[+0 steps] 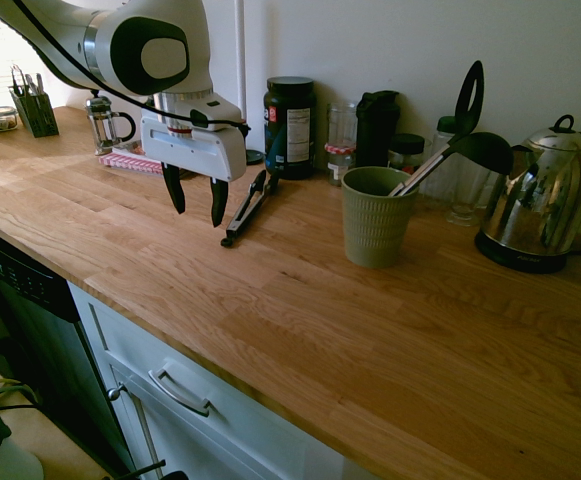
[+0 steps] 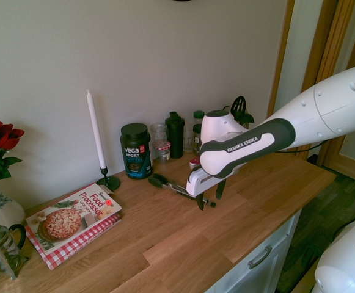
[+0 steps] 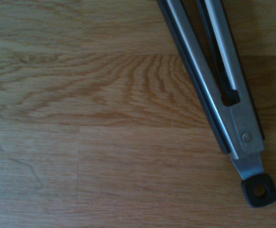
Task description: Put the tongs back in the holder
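The tongs [image 1: 247, 212] lie flat on the wooden counter, black tips toward the wall and hinge end toward the counter's front. From the second exterior view the tongs [image 2: 168, 184] run partly behind the hand. The wrist view shows their silvery arms and black hinge loop [image 3: 259, 190] close up. My gripper [image 1: 197, 205] hangs open above the counter, just left of the tongs' hinge end, holding nothing; it also shows as the gripper [image 2: 209, 196] from the other side. The holder [image 1: 375, 216], a ribbed sage-green cup, stands upright to the right of the tongs.
A black ladle [image 1: 457, 145] leans in the holder. A steel kettle [image 1: 535, 200] stands at the right, jars and a dark tub [image 1: 290, 125] along the wall, a French press [image 1: 107, 122] and a utensil caddy [image 1: 33, 105] at the left. A cookbook [image 2: 73, 220] and candle [image 2: 95, 131] lie beyond.
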{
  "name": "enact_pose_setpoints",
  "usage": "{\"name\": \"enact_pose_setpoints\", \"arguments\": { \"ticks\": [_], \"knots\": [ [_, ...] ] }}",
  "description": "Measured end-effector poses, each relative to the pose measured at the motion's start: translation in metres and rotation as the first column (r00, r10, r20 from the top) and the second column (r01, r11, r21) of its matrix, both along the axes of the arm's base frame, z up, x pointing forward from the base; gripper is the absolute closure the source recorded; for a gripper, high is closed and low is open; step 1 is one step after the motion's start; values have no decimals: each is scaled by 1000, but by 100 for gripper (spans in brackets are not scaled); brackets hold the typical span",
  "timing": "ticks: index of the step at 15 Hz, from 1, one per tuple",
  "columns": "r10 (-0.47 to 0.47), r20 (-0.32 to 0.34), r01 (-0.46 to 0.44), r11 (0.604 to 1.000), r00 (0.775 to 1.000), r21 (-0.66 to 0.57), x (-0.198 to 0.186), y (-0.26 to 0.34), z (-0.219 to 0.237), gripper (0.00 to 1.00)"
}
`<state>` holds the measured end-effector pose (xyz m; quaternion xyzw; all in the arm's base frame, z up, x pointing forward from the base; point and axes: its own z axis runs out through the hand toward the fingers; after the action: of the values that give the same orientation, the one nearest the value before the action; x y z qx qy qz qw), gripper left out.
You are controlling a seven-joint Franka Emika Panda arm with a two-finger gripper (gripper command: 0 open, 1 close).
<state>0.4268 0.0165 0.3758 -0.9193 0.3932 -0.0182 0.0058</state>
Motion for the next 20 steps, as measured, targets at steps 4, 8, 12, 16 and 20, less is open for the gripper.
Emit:
{"name": "enact_pose_setpoints", "arguments": {
  "ticks": [4,8,12,16,20],
  "knots": [
    [12,50,-12,1000,999,-5,17,0,9,0],
    [187,113,-178,980,976,-90,77,35,38,0],
    [319,107,-305,944,942,-124,135,60,26,0],
    [351,82,-340,933,933,-121,163,61,7,0],
    [355,53,-348,932,933,-103,167,67,-19,100]
  ]
}}
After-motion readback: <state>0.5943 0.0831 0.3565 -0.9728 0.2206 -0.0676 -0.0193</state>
